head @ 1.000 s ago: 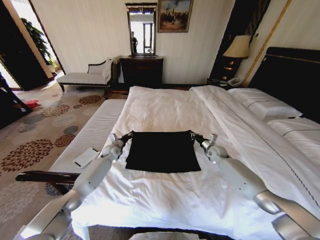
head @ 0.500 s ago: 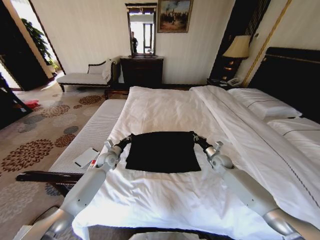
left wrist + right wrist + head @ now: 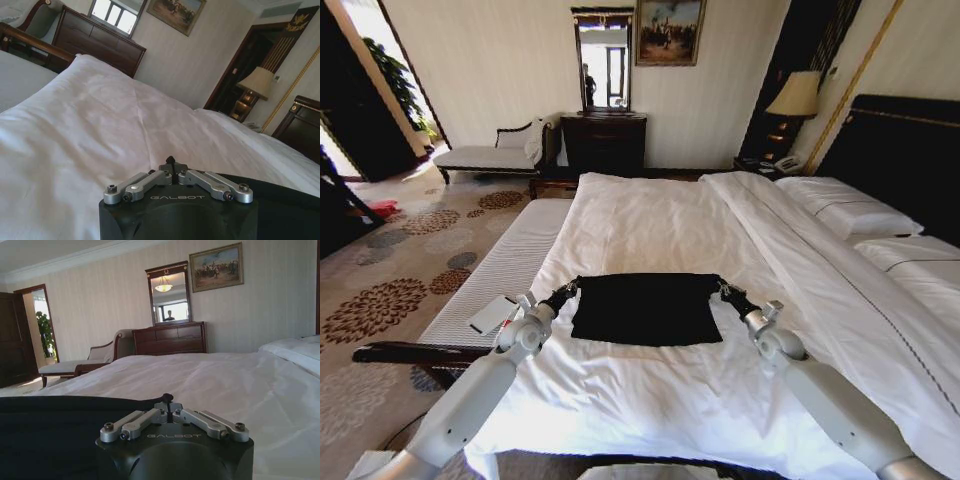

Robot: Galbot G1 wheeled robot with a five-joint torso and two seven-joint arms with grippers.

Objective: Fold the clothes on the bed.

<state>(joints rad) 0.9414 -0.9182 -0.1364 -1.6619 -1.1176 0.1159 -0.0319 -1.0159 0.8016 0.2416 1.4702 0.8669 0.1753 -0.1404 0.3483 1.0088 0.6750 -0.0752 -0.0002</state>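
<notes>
The clothes [image 3: 645, 312], a black T-shirt, lie as a flat rectangle on the white sheet of the bed [image 3: 650, 215]. My left gripper [image 3: 565, 291] is shut on the shirt's far left corner. My right gripper [image 3: 725, 290] is shut on its far right corner, and the far edge runs straight between them. In the left wrist view the left gripper [image 3: 170, 161] has its fingertips pinched together, with black fabric [image 3: 285, 205] beside it. The right wrist view has the right gripper [image 3: 168, 399] pinched the same way, with black fabric [image 3: 50, 432] spreading off to one side.
A narrow white-striped bench [image 3: 505, 265] runs along the bed's left side with a flat white object [image 3: 492, 313] on it. Pillows [image 3: 845, 212] and a dark headboard [image 3: 910, 150] are at the right. A chaise [image 3: 495, 155], dresser [image 3: 605, 140] and lamp [image 3: 795, 95] stand by the far wall.
Both grippers have drawn back toward me, bringing the shirt's far edge with them. The black rectangle is now shorter from front to back, and its near edge has stayed put.
</notes>
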